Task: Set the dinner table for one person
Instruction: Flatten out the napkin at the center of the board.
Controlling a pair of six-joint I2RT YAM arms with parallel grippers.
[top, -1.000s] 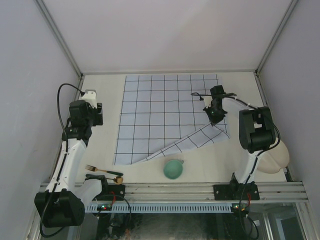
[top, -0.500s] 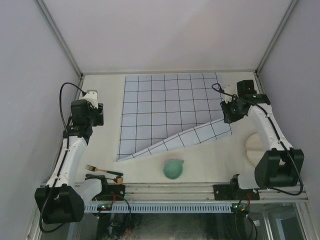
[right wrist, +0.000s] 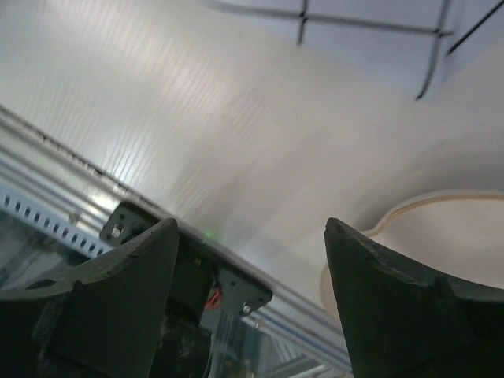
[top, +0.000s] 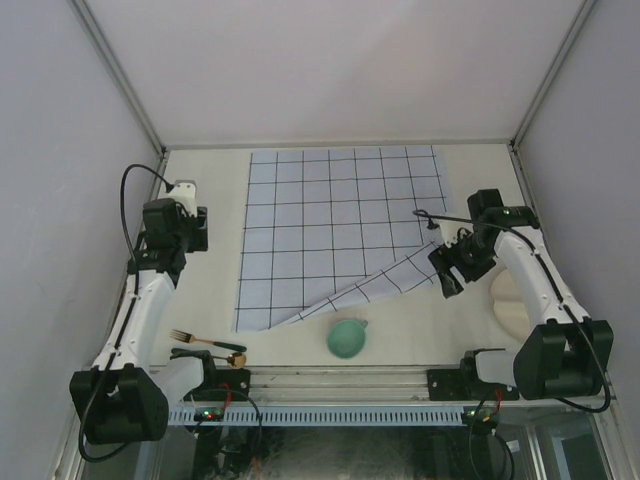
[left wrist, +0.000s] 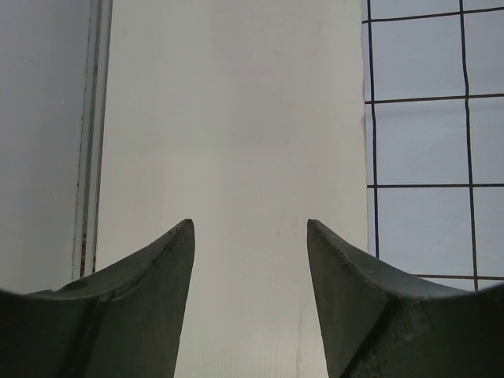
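Beside wide, empty right jaws lay pale-blue gridded cloth [top: 330, 215], corner folded; cream plate [right wrist: 461, 244], green cup [top: 346, 339], gold-toned fork [top: 205, 341] unplaced; left jaws likewise wide.

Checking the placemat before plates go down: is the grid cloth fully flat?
Not fully: the grid cloth is spread, but its near-right corner is folded over, its lines skewed there.

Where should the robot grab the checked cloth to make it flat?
Probably the right tip of the folded-over flap of the cloth, beside the open right gripper. Come in low from the far side: there the flap's loose edge faces inward over the cloth, so a finger might slip under.
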